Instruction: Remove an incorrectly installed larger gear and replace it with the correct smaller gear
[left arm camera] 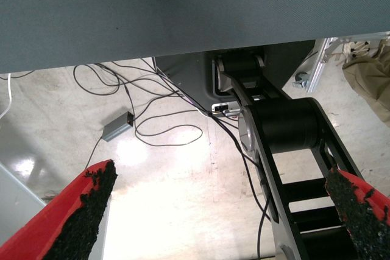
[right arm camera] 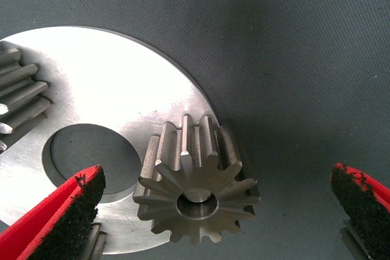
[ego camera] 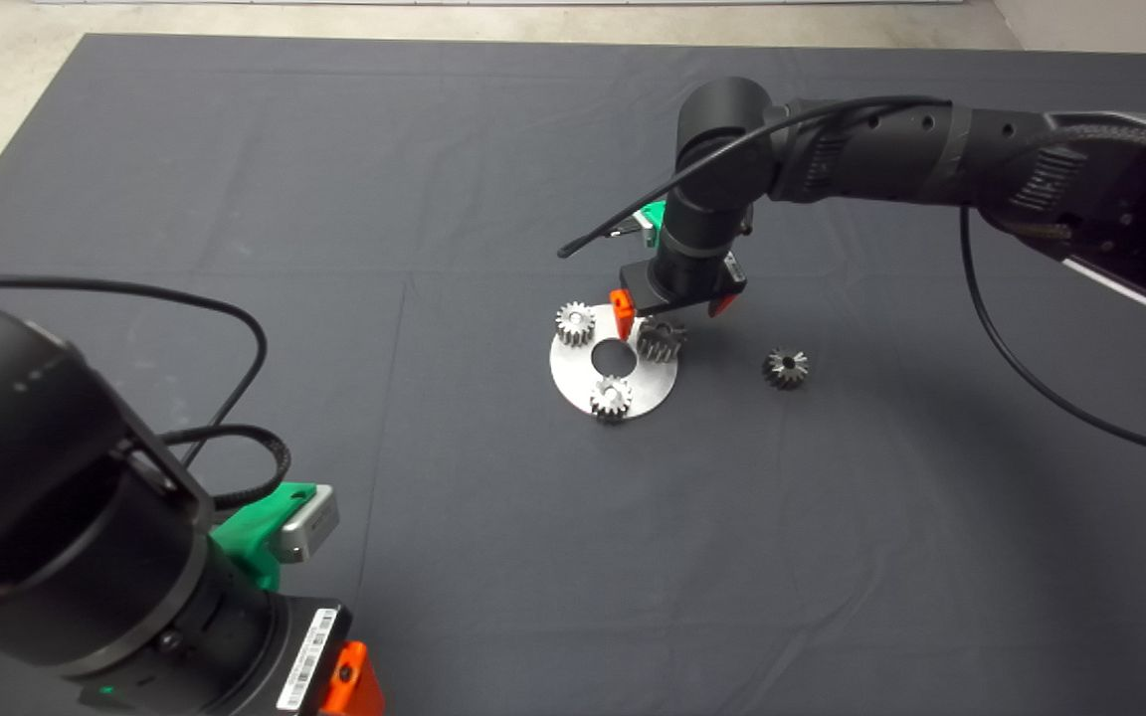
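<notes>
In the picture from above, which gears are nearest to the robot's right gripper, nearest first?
From the right gripper:
1. Wide shiny silver gear, on the round metal plate, just under the fingers.
2. Small pale gear, plate's far-left edge.
3. Small pale gear, plate's front edge.

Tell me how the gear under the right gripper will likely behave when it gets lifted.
The larger gear looks like solid metal, so probably rigid and heavy for its size. Its shiny flaring teeth may slip in the pads. It seems seated on a pin on the plate, so lifting straight up likely avoids binding.
</notes>
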Available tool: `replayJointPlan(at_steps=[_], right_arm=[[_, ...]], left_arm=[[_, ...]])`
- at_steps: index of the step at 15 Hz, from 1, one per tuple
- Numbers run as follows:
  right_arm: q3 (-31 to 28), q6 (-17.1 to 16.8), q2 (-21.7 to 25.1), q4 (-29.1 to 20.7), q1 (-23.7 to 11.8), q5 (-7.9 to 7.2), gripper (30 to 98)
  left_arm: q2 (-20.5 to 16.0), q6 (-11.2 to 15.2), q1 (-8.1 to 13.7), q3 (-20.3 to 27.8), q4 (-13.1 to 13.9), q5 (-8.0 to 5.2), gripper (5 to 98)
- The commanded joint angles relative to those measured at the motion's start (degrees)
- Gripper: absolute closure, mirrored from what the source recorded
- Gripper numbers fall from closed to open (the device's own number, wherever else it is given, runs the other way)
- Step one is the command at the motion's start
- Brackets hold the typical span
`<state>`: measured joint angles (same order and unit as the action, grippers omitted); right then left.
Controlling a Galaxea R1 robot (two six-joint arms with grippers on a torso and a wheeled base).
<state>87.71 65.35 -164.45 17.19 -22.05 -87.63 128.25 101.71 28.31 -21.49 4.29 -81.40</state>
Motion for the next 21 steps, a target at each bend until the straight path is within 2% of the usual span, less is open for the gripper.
replayJointPlan(at_steps=[1, 8, 21], right_arm=[[0.27, -0.23, 0.31, 2.21, -0.21, -6.33, 30.7], [0.52, -0.23, 0.40, 3.34, 0.96, -6.33, 30.7], [0.25, -0.05, -0.16, 3.29, 0.93, -6.24, 31.7]], left_arm=[[-0.14, -0.02, 0.70, 0.43, 0.54, -0.08, 15.3], [-0.23, -0.02, 0.70, 0.50, 0.54, -0.08, 15.3], [-0.23, -0.10, 0.70, 0.41, 0.54, -0.08, 15.3]])
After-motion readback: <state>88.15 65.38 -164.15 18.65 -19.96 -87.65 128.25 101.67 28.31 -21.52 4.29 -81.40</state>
